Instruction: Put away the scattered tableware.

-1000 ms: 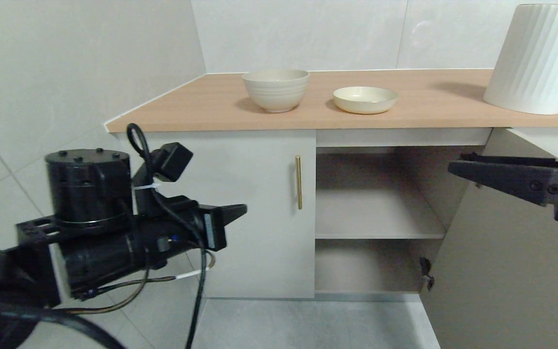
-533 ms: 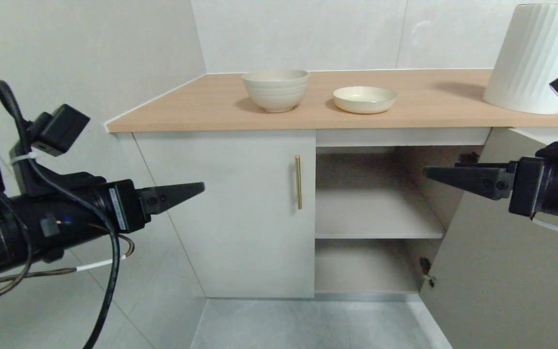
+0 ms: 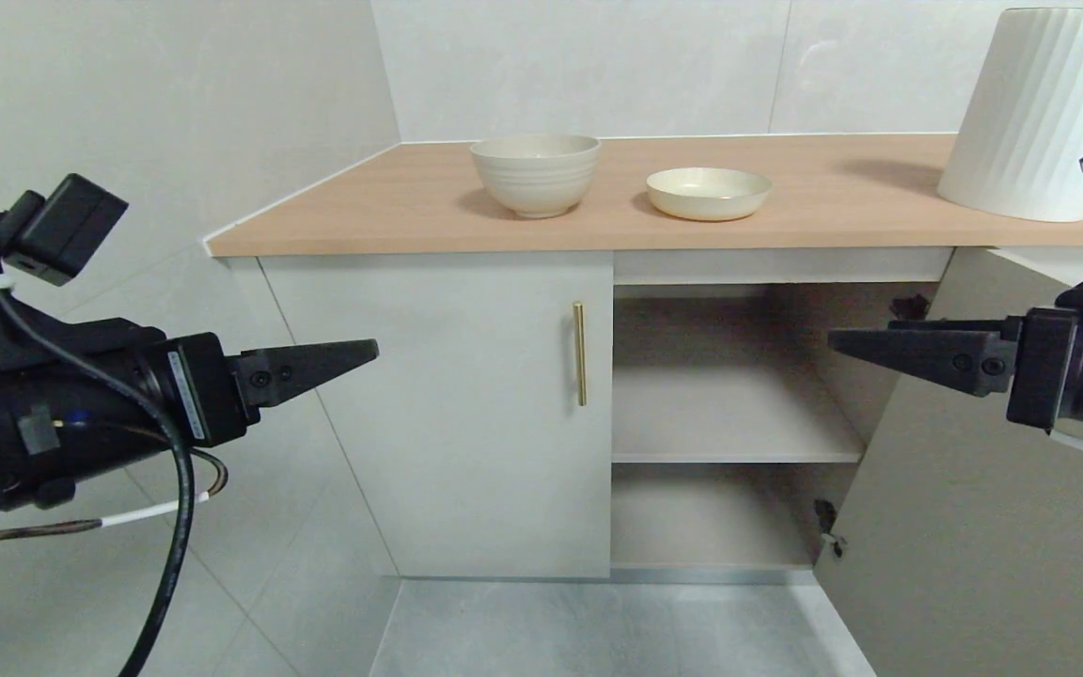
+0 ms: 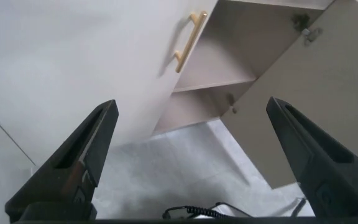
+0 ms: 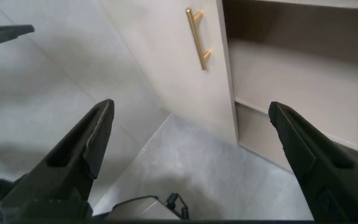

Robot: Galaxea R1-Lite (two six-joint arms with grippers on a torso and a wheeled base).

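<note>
On countertop (image 3: pixel 391 212), bowl (image 3: pixel 534 173), plate (image 3: pixel 709 193) unmoved; left fingers (image 3: pixel 316 362) drawn back slightly.

Two black robot arms are held out roughly level, one at each side, at about the same height. The left arm (image 3: pixel 53 423) enters from the left edge and points toward the right. Its left gripper (image 3: pixel 353 355) appears side-on as a tapered wedge. A boxy wrist camera (image 3: pixel 60 228) sits above the forearm, and loose cables (image 3: pixel 165 527) hang beneath it. The right arm (image 3: pixel 1082 381) enters from the right edge and points toward the left, ending in the right gripper (image 3: pixel 856 343). In the wrist views, the fingers of the left gripper (image 4: pixel 190 102) and of the right gripper (image 5: pixel 191 104) are spread wide apart.
</note>
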